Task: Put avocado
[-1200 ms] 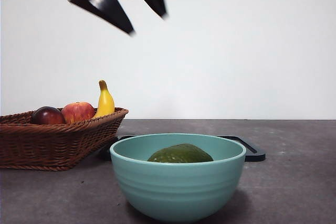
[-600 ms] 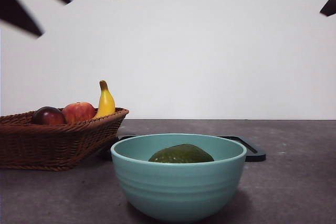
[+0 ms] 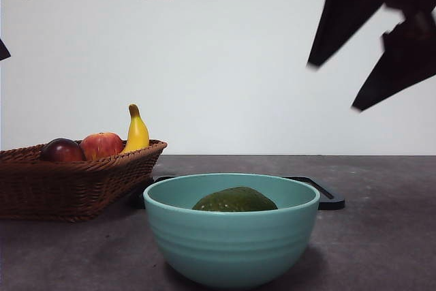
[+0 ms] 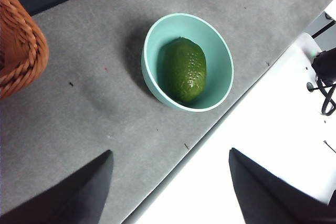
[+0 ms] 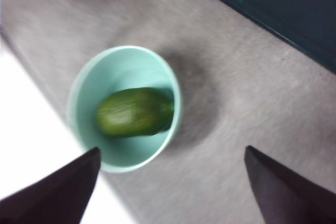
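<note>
Teal ceramic is what cradles the avocado point(image 3: 235, 200) — the fruit lies on its side at the bottom of the bowl point(image 3: 231, 250), its dark green back just clearing the rim in the front view. The rounded walls hold an oval fruit from rolling, which is presumably why it sits there and not on the bare grey table point(image 3: 381, 236). Nothing grips it, and the right gripper is coming down toward the bowl.

Left of the bowl and a little farther back stands the wicker basket point(image 3: 68, 185) with a dark red-purple fruit point(image 3: 61, 150), an apple point(image 3: 101, 145) and a banana point(image 3: 136, 129) standing up at its far rim. Behind the bowl lies a flat black tray point(image 3: 325, 199), only its ends showing.

Both arms hang high above the table — neither touches anything. The right gripper point(image 3: 371, 59) is large and dark at the upper right of the front view, jaws spread wide and empty; its wrist camera looks down on the bowl and avocado from well above, blurred. The left gripper point(image 4: 170, 182) shows only as black tips at the upper left corner of the front view; its jaws also stand wide apart and hold nothing, with the bowl well below them.
</note>
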`<state>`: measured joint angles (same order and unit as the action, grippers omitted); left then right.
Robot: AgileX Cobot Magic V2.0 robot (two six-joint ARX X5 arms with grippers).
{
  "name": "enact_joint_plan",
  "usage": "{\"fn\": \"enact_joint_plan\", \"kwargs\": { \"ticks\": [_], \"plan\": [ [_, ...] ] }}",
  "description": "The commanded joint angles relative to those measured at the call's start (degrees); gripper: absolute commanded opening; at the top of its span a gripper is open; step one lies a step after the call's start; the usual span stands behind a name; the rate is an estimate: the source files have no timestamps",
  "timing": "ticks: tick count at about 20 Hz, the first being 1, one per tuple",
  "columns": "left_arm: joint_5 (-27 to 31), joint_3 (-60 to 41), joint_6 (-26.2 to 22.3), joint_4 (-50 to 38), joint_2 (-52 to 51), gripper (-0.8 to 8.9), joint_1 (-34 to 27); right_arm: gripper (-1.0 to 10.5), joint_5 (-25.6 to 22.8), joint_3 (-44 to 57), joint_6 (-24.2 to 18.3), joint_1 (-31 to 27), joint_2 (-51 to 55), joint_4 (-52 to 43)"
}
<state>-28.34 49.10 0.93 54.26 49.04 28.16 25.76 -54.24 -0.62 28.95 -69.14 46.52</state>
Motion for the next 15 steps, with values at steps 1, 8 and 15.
{"fn": "enact_joint_plan", "kwargs": {
  "ticks": [1, 8, 15],
  "plan": [
    [-0.3, 0.5, -0.7, -0.2, 0.3, 3.43, 0.3, 4.1, -2.6, -1.1, 0.9, 2.6, -3.8, -3.0],
    [-0.3, 0.5, -0.9, -0.2, 0.3, 3.43, 0.3, 3.5, -10.8, -1.1, 3.0, 10.2, -13.4, -11.6],
    [-0.3, 0.5, -0.9, 0.0, 0.3, 3.43, 0.3, 2.2, -14.8, -1.0, 5.0, 13.6, -19.1, -17.0]
  ]
}}
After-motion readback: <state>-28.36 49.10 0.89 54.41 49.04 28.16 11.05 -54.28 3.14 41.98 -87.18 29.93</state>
